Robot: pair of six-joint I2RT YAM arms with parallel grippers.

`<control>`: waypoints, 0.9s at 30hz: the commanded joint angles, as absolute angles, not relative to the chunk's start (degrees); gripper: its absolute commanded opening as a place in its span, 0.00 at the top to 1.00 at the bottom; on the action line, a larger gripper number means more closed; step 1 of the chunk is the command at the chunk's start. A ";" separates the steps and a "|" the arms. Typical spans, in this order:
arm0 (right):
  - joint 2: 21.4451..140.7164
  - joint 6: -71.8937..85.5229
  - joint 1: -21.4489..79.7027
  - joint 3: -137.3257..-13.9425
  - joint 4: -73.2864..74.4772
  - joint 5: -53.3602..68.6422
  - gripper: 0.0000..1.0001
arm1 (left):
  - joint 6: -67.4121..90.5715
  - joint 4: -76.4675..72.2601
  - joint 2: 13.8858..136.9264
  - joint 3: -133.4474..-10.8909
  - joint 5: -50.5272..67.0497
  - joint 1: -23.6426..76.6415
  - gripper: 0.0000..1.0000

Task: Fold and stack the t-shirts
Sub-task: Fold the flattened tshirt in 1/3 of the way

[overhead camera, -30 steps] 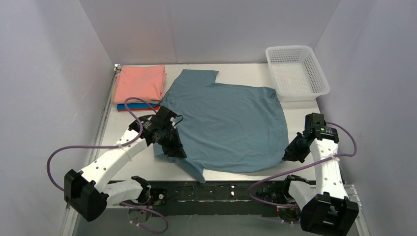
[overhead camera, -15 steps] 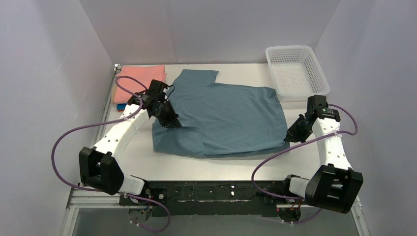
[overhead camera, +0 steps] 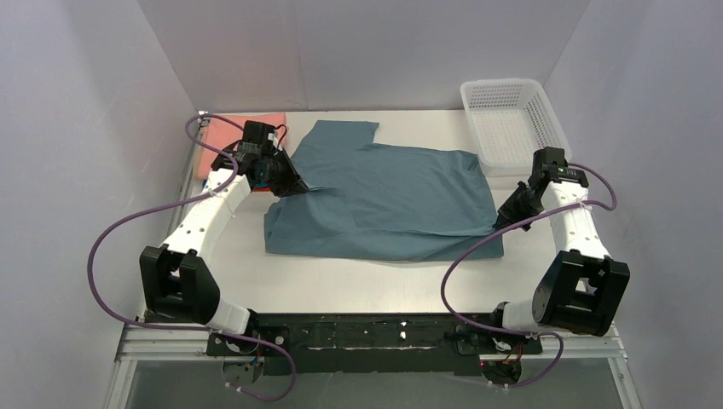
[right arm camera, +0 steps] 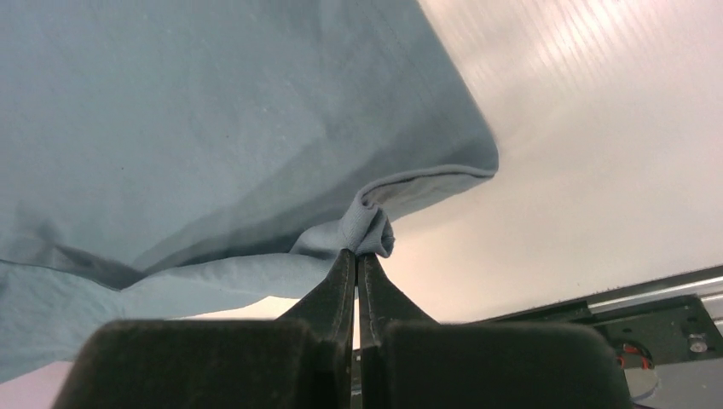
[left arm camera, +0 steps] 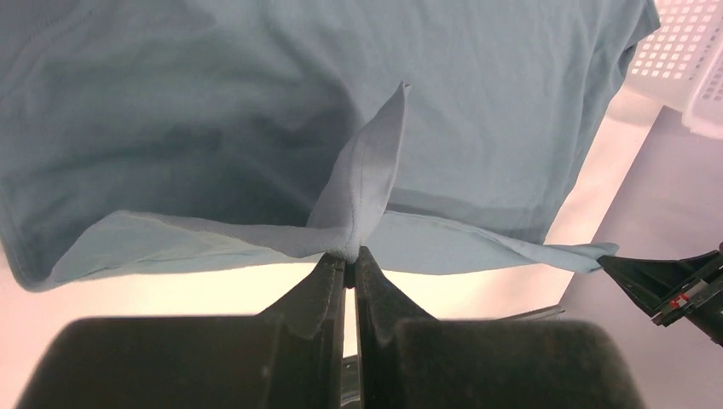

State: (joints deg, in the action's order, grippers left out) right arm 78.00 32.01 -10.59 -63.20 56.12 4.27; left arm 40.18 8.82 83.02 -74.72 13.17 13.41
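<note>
Both claws have carried the near hem of the one blue-grey t-shirt (overhead camera: 392, 200) away from the arm bases since a second ago, so its lower part is now folded over the rest. The left claw (overhead camera: 298, 189) is clenched on a pinched corner of that cloth, which peaks up just beyond its fingertips, with the shirt spreading ahead and to its right. The right claw (overhead camera: 500, 223) is clenched on a bunched corner of the same hem, and the shirt stretches away to its left. One salmon-pink folded shirt (overhead camera: 223, 135) lies just left of the left claw, partly hidden by the arm. One white mesh basket (overhead camera: 511, 128) sits beyond the right claw on the tabletop (overhead camera: 341, 281).
</note>
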 commanded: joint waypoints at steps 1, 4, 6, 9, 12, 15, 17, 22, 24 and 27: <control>79.93 29.24 -10.54 -66.32 52.25 6.36 0.99 | 37.39 8.59 86.35 -77.50 16.97 11.21 1.00; 81.87 27.30 -10.47 -66.92 49.52 8.57 0.99 | 36.72 5.86 88.95 -78.45 18.52 10.21 1.00; 83.63 26.22 -10.38 -67.41 47.25 9.66 0.98 | 36.04 4.22 91.31 -79.48 18.68 9.54 1.00; 86.56 25.27 -10.23 -69.48 45.46 9.25 0.93 | 34.49 3.30 95.64 -82.07 18.71 8.75 1.00; 90.02 25.35 -10.19 -72.08 44.99 6.31 0.83 | 33.73 3.39 101.03 -85.74 19.46 7.97 0.94; 92.92 26.21 -9.84 -75.32 46.64 2.47 0.61 | 32.84 7.31 106.59 -91.63 20.97 7.41 0.71; 92.94 26.61 -9.24 -76.32 47.17 0.54 0.34 | 32.19 9.89 109.01 -95.30 18.50 7.31 0.27; 88.15 28.58 -7.05 -74.23 47.56 -5.57 0.17 | 33.19 14.69 111.14 -101.21 18.75 7.21 0.02; 85.31 28.96 -5.20 -71.83 46.83 -6.43 0.17 | 34.37 13.98 109.64 -99.19 20.60 7.41 0.02; 82.35 30.06 -0.72 -68.02 44.91 -4.30 0.16 | 36.10 13.84 105.86 -93.87 20.89 8.05 0.02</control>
